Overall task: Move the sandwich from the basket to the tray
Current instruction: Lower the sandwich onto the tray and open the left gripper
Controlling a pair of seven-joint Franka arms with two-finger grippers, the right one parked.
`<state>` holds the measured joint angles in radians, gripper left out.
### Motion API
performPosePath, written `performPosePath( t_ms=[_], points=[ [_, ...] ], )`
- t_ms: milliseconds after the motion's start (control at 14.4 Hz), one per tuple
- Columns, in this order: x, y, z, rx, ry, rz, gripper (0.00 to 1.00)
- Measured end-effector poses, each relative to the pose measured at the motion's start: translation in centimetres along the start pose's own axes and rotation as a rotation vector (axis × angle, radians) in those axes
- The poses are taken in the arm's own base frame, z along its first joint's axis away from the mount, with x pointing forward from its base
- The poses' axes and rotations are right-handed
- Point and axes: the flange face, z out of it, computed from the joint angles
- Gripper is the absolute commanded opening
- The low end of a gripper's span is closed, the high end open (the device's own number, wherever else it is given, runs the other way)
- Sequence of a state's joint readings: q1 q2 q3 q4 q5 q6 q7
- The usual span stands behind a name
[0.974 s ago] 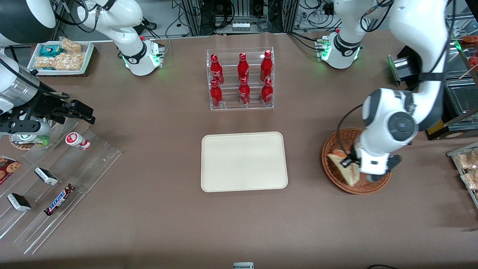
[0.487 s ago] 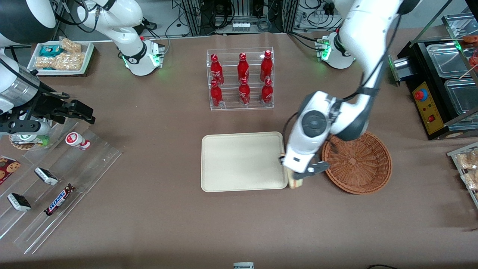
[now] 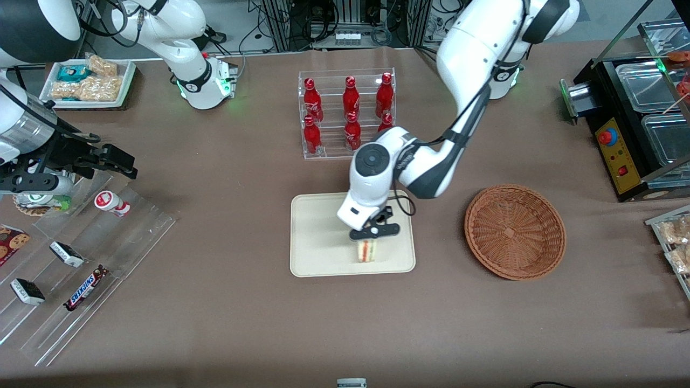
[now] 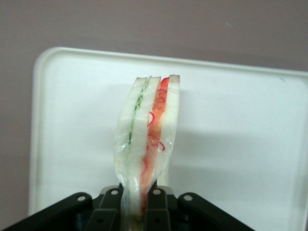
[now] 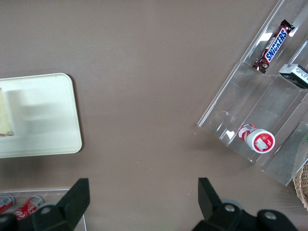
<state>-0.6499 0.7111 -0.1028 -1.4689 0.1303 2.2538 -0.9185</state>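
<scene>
**Sandwich held over the tray**

The pincer (image 3: 373, 233) hangs above the cream tray (image 3: 318, 237), its fingers (image 4: 156, 204) pressed tight against both faces of the sandwich (image 3: 367, 250). The wedge stands on edge between them, its red and green layers showing. Whether it touches the tray surface cannot be told. The wicker basket (image 3: 515, 231) sits on the worktop (image 3: 226, 318) toward the working arm's end, apart from the tray.

The cream tray (image 5: 43, 130) carries a sandwich (image 5: 5, 115) edge; well apart, a clear tiered rack (image 5: 260, 110) holds a Snickers bar (image 5: 273, 45) and a red-and-white cup (image 5: 257, 138).
</scene>
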Motion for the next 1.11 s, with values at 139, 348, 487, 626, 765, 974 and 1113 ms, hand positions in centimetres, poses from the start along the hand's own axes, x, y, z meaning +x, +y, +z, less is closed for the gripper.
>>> performPosePath(
  t_ms=[139, 348, 487, 626, 765, 974, 1113],
  points=[
    [-1.2, 1.9, 1.1, -0.006, 0.004, 0.013, 0.07],
    [-1.8, 3.0, 2.8, -0.001, -0.001, -0.001, 0.12],
    [-1.7, 2.9, 3.5, 0.005, -0.004, -0.027, 0.50],
    [-1.6, 3.0, 3.4, 0.003, -0.002, -0.042, 1.00],
    [-1.3, 3.3, 2.4, -0.012, 0.011, -0.049, 1.00],
    [-0.4, 3.6, -2.9, -0.025, 0.034, -0.089, 1.00],
    [0.0, 2.7, -7.5, -0.004, 0.041, -0.107, 1.00]
  ],
)
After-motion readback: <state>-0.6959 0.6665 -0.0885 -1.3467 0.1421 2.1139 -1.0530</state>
